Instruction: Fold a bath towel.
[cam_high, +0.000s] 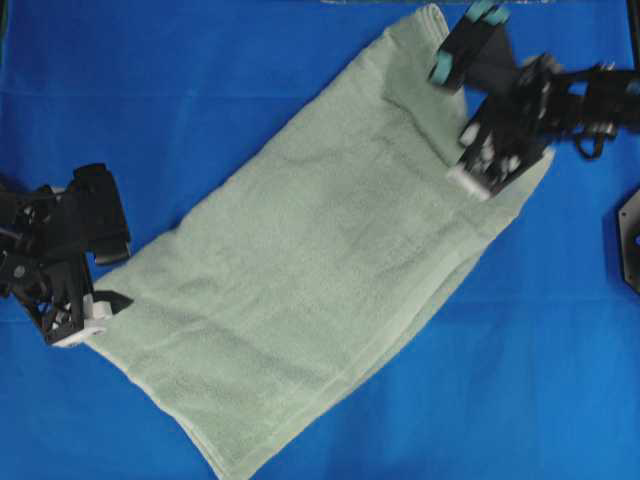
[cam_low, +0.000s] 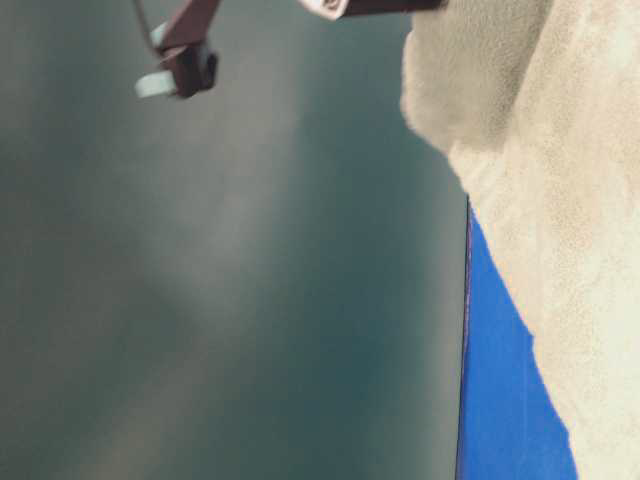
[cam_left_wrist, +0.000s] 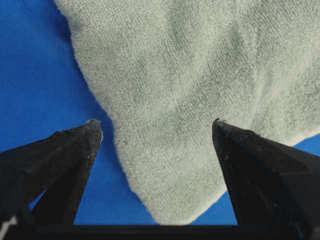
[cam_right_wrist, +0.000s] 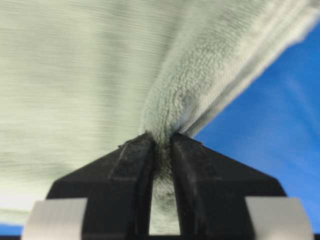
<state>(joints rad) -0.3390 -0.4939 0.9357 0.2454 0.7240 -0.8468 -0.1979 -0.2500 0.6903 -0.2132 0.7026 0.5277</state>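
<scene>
**Ana:** Progress looks early to middling. The bath towel (cam_high: 320, 270) lies slantwise across the blue cloth surface (cam_high: 150, 90), from the far right corner down toward the near left. Along its lower right side a second layer seems to peek out beneath the top one, so one fold may already be in it, though that cannot be said for sure from above.

**Ben:** And the arms?

**Ana:** The right gripper (cam_right_wrist: 161, 145) has its black jaws pinched narrow on a ridge of the towel; the wrist view shows pile squeezed up between them near the hemmed edge. In the overhead view that gripper (cam_high: 480, 165) sits over the towel's far right corner. The left gripper (cam_left_wrist: 157, 127) stands wide, its two tips astride the towel's near corner, and nothing is caught between them.

**Ben:** So what is left?

**Ana:** By her reading, most of the job: the held corner has to be carried over to meet the opposite end, and the left side has not yet taken hold. No tidy rectangle is there so far.

**Ben:** What about the stuff itself?

**Ana:** Pale sage-green terry, fuzzy and looped, with a thin lighter hem along the edges. It is soft and limp, bunching into a rounded ridge where pinched. The surface under it is smooth, bright blue and flat-woven.
</scene>
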